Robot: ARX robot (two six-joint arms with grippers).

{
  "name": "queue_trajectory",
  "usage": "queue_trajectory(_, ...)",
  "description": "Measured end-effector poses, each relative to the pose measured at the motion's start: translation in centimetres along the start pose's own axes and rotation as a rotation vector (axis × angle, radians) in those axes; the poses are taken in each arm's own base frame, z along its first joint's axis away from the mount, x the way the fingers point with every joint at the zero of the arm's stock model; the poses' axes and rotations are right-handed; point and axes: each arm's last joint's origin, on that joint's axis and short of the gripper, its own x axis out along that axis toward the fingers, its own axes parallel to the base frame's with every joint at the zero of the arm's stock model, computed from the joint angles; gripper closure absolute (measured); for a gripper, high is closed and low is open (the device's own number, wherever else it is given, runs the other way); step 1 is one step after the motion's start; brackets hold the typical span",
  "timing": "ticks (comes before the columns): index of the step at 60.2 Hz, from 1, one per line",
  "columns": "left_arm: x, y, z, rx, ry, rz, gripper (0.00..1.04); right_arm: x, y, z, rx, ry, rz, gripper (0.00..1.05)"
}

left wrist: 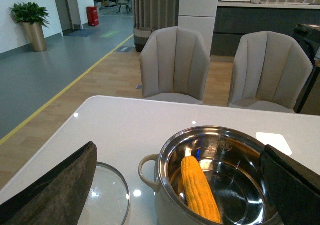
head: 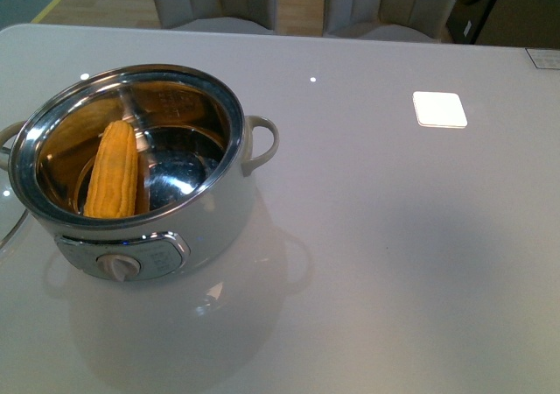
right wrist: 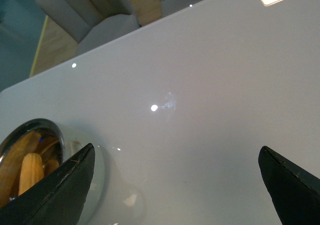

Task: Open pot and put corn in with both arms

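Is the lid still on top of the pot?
No, the pot is open, showing the corn inside its steel bowl.

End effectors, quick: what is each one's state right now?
Left end effector: open, holding nothing.
Right end effector: open, holding nothing.

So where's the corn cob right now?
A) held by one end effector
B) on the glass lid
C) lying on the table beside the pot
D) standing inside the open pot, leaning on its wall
D: the corn stands inside the uncovered pot, leaning against the steel bowl's wall; both open end effectors hold nothing.
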Motion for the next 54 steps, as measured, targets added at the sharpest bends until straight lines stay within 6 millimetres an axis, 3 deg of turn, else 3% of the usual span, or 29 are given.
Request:
queue_trajectory(12,0.0,0.0,0.0,0.0,0.0,0.0,0.07,-0.1,-0.1,0.0,-0.016,-0.02,-0.004,0.1)
queue_trajectory(17,0.0,0.0,0.0,0.0,0.0,0.0,0.07,0.0,-0.9,-0.8,-0.156,-0.237,0.056,0.24)
queue_trajectory(24,0.0,0.0,0.0,0.0,0.0,0.0,0.07,-1.1,-2.1,-1.2,-0.317,-0.397,0.07,0.44)
queue_trajectory(43,0.0,0.0,0.0,0.0,0.0,0.0,0.07,-2.9,-4.5,-2.6,-0.41,-0.419,0.055,1.02)
queue_trajectory(54,0.0,0.0,0.0,0.0,0.0,0.0,0.07,-3.7,-6.0,-2.9,-0.418,-0.421,0.05,1.03)
